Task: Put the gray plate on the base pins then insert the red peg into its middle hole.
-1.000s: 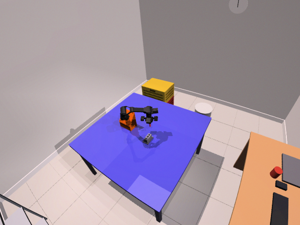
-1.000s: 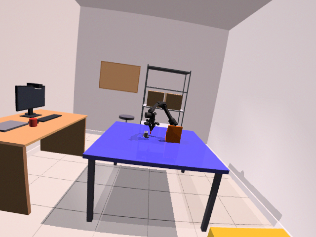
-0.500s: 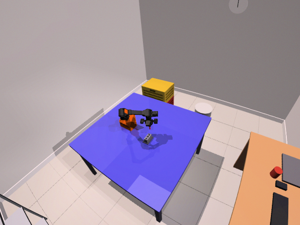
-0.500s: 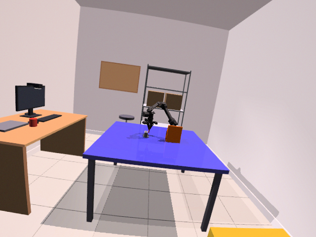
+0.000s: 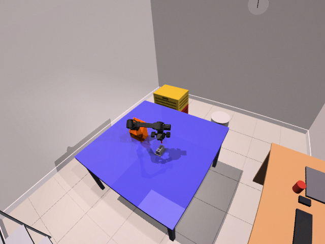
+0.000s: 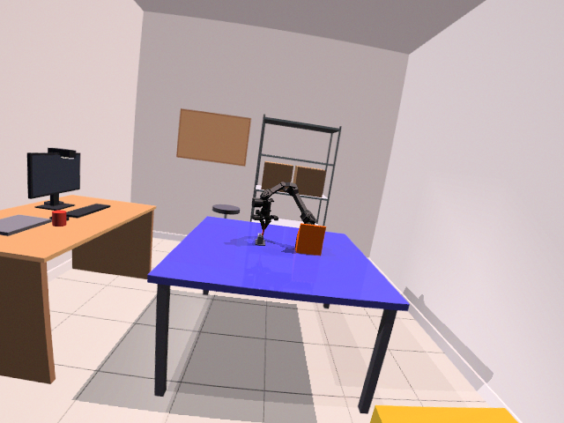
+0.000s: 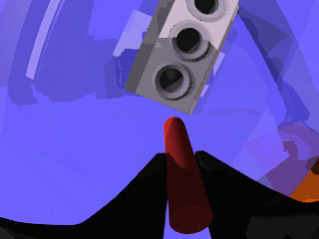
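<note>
The gray plate (image 7: 187,40) (image 5: 160,150) (image 6: 260,239) lies flat on its base on the blue table (image 5: 126,168) (image 6: 255,268), with three round holes in a row along its top. My gripper (image 7: 179,159) (image 5: 161,140) (image 6: 263,221) is shut on the red peg (image 7: 183,175) (image 5: 161,142) (image 6: 263,225), which points down out of the black fingers. The peg tip hangs above the table, a little short of the plate's near end. The pins are hidden under the plate.
The arm's orange mount (image 5: 138,132) (image 6: 310,240) stands on the table behind the plate. Off the table are a yellow crate (image 5: 171,97), a round stool (image 5: 220,117) (image 6: 226,209), a shelf rack (image 6: 298,173) and an orange desk (image 5: 286,199) (image 6: 68,232).
</note>
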